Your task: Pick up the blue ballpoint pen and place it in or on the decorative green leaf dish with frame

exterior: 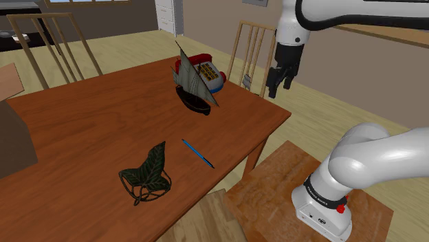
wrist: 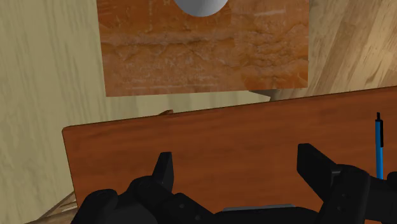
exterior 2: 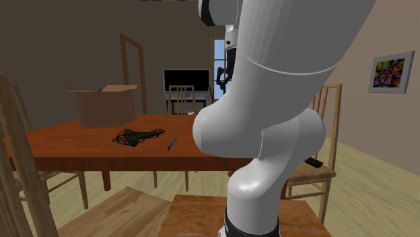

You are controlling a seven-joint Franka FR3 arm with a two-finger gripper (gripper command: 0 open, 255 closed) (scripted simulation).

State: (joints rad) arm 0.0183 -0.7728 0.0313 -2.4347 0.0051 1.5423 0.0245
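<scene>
My black two-finger gripper [exterior: 278,91] hangs open, so I'd lower it squarely across the slim blue ballpoint pen [exterior: 198,153] beside the green leaf-shaped dish [exterior: 146,175].

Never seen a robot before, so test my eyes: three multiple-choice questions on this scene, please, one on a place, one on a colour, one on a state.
1. Where is the pen? A on the floor; B on the table beside the leaf dish; C inside that dish.
2. The pen's colour? A red; B yellow; C blue.
3. The pincer is: A open, empty; B shut on the pen; C shut on nothing.
1 B: it lies on bare wood, apart from the dish. 2 C: blue barrel. 3 A: fingers apart, nothing between.
</scene>
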